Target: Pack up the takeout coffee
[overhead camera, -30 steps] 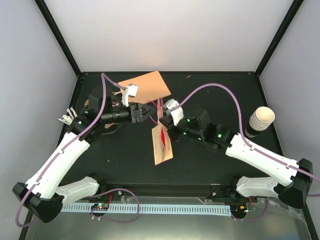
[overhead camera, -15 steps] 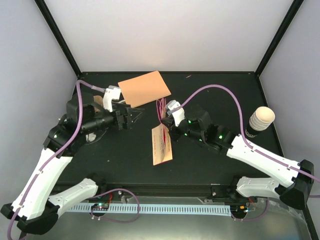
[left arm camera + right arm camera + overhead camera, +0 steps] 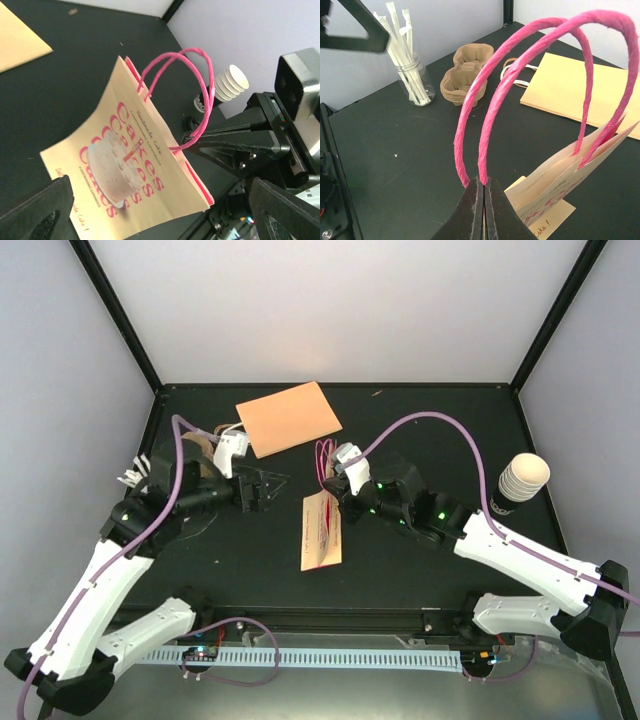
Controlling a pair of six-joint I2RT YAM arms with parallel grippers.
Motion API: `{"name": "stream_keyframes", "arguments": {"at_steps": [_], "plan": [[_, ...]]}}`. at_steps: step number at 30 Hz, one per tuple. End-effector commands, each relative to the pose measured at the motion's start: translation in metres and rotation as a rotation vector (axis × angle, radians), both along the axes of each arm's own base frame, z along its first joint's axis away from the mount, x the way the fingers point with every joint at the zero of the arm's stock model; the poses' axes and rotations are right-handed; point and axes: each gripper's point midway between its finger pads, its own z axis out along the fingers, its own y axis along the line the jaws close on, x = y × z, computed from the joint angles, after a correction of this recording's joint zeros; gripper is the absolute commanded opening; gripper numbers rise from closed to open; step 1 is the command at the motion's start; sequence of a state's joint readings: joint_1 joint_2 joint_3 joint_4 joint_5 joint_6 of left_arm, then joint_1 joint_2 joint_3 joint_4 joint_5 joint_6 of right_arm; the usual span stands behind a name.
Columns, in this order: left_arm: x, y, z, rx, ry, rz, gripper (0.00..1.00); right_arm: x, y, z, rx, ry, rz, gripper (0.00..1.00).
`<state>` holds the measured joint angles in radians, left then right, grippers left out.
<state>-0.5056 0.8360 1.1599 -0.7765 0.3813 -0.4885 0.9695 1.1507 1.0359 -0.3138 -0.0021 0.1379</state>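
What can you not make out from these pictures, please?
- Cake bag interior: all views, its walls nearly closed.
- Pulp carrier: top view, largely hidden by the left arm.

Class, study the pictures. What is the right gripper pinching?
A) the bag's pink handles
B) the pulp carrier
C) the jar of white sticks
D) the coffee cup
A: the right gripper is shut on the handles of the bag, while the cup stands apart at the table's right edge.
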Motion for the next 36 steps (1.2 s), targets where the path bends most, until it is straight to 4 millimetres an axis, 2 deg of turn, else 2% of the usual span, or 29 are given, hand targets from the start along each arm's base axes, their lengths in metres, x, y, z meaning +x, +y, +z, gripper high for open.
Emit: {"name": "stream_keyframes", "arguments": {"at_steps": [1, 8, 13, 21, 26, 29, 33, 36], "plan": [[0.0, -0.026, 0.007, -0.1, 0.021, -0.117, 0.97, -0.003, 0.002, 0.014, 0.04, -0.034, 0.02, 0.01], [0.015, -0.054, 0.006, -0.141, 0.041, -0.206, 0.77, -0.006, 0.004, 0.015, 0.041, -0.035, 0.045, 0.01], [0.02, -0.066, 0.012, -0.158, 0.028, -0.239, 0.65, -0.007, 0.005, 0.015, 0.036, -0.036, 0.054, 0.01], [0.028, -0.077, 0.01, -0.178, 0.041, -0.272, 0.43, -0.009, 0.007, 0.013, 0.032, -0.035, 0.071, 0.01], [0.031, -0.083, 0.013, -0.195, 0.04, -0.291, 0.38, -0.009, 0.008, 0.011, 0.027, -0.033, 0.072, 0.01], [0.032, -0.084, 0.011, -0.193, 0.045, -0.293, 0.32, -0.009, 0.008, 0.013, 0.03, -0.035, 0.074, 0.01], [0.032, -0.084, 0.012, -0.191, 0.043, -0.297, 0.14, -0.007, 0.006, 0.012, 0.027, -0.036, 0.058, 0.01], [0.032, -0.079, 0.014, -0.182, 0.028, -0.271, 0.11, -0.004, 0.0, 0.013, 0.03, -0.042, 0.023, 0.01]]}}
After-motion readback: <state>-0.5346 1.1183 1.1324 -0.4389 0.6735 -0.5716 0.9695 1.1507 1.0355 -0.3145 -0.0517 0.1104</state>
